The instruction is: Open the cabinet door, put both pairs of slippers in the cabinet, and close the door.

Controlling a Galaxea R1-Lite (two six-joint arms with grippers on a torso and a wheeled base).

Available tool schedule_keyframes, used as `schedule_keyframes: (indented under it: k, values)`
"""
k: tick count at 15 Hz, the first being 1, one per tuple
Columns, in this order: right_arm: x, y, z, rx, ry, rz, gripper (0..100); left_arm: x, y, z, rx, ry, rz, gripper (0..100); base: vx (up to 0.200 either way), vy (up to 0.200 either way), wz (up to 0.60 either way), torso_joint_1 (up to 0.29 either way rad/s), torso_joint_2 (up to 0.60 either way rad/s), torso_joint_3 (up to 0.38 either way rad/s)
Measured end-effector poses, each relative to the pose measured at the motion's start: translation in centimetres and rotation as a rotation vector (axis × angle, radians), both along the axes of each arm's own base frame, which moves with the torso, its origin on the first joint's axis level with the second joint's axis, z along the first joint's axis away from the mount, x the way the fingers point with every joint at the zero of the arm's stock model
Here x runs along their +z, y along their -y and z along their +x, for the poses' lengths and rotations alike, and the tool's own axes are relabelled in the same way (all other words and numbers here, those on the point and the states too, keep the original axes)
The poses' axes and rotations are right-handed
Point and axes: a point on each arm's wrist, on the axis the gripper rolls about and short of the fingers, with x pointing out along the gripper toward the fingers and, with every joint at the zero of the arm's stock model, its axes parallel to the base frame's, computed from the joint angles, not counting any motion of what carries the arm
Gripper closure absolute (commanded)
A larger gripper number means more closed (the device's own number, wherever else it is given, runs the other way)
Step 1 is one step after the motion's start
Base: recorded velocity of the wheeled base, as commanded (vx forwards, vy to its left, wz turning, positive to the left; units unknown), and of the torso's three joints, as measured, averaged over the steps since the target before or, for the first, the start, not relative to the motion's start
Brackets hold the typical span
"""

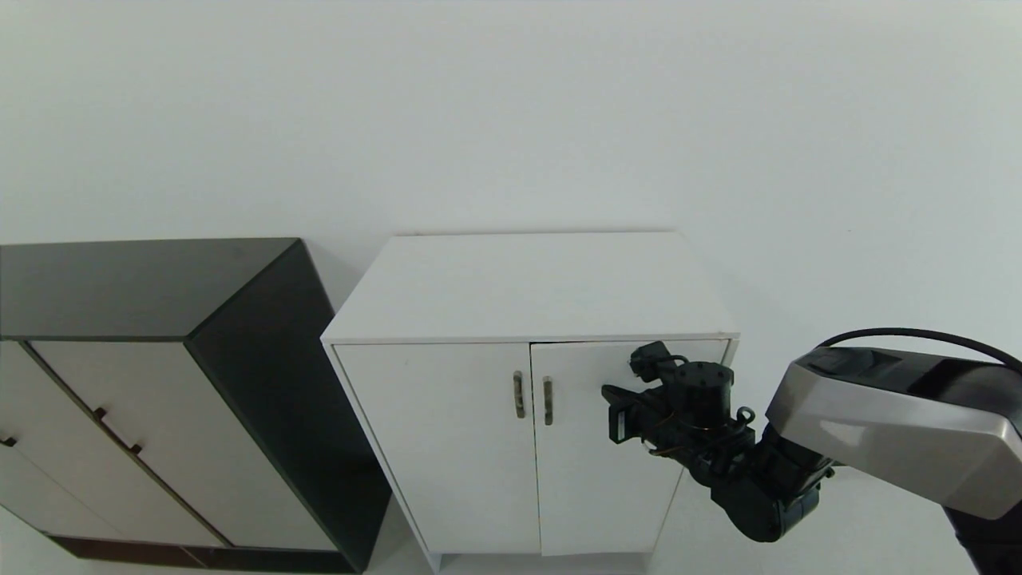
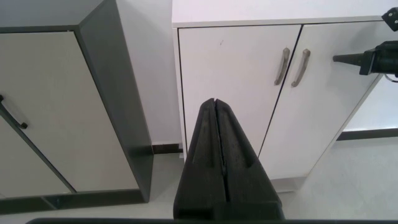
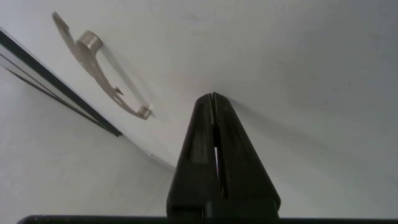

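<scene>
Straight ahead, a white cabinet (image 1: 527,287) is seen standing against a pale wall (image 1: 511,120), with its two doors side by side and a slim metal handle on each at the middle seam. The left door (image 1: 447,447) is shut. The right door (image 1: 591,495) looks shut or very nearly so; whether it is fully home cannot be told.

The right gripper (image 3: 213,98) is held in front of the upper half of the right door, to the right of that door's handle (image 1: 548,400). Its fingers are pressed together, nothing is held between them, and their tip is seen touching or just short of the door panel.

The left gripper (image 2: 214,102) is held back from the cabinet, low down and pointed at the left door. Its fingers are likewise together, with nothing between them.

A dark cabinet (image 1: 263,359) with pale doors is seen on the left, just beside the white one, on a light floor (image 2: 348,180).
</scene>
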Motion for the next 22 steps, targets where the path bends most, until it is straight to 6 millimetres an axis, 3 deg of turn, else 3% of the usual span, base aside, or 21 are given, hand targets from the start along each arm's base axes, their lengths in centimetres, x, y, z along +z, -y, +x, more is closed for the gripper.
schedule_keyframes:
  k: [16, 22]
  values:
    - [-1.5, 0.3, 1.1, -0.023, -0.011, -0.005, 100, 0.0, 0.0, 0.0, 0.0, 0.0, 0.0, 100, 0.0, 0.0, 0.0, 0.0, 0.0, 0.0]
    - [-0.5, 0.9, -0.1, -0.033, 0.006, 0.0, 100, 0.0, 0.0, 0.0, 0.0, 0.0, -0.001, 100, 0.0, 0.0, 0.0, 0.0, 0.0, 0.0]
